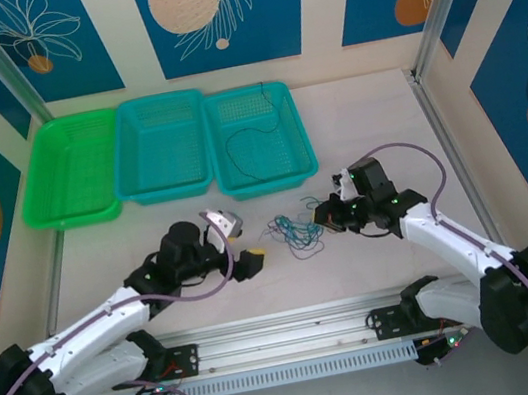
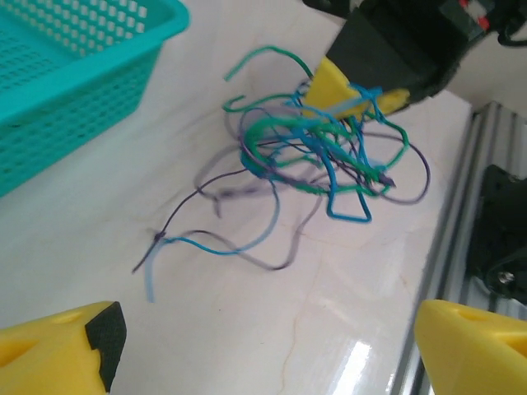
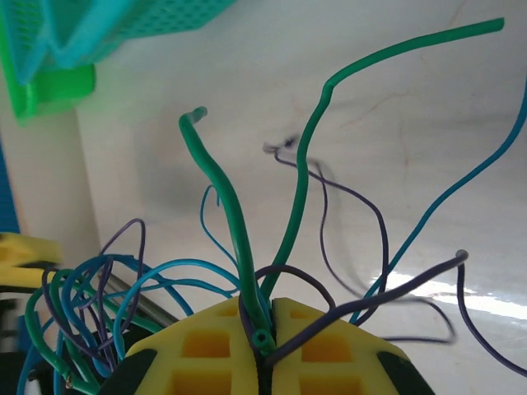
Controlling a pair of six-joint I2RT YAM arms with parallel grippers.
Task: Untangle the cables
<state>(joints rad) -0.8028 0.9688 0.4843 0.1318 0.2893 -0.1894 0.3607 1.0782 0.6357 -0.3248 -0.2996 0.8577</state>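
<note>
Cables [image 1: 295, 231] are tangled and pinched tight by the right gripper [image 3: 263, 317]; the left gripper [image 2: 276, 354] gapes wide, empty.

overhead camera looks down from behind over the whole pale table [image 1: 373, 118]; both wrist cameras sit low, close, facing the thin green-blue-black cable tangle [image 2: 329, 164] from opposite sides

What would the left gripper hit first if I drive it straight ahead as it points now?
Probably the loose dark and blue ends of the cables hanging over the table, then the main tangle, which the right gripper pinches. The left gripper is open; depth is hard to judge.
</note>
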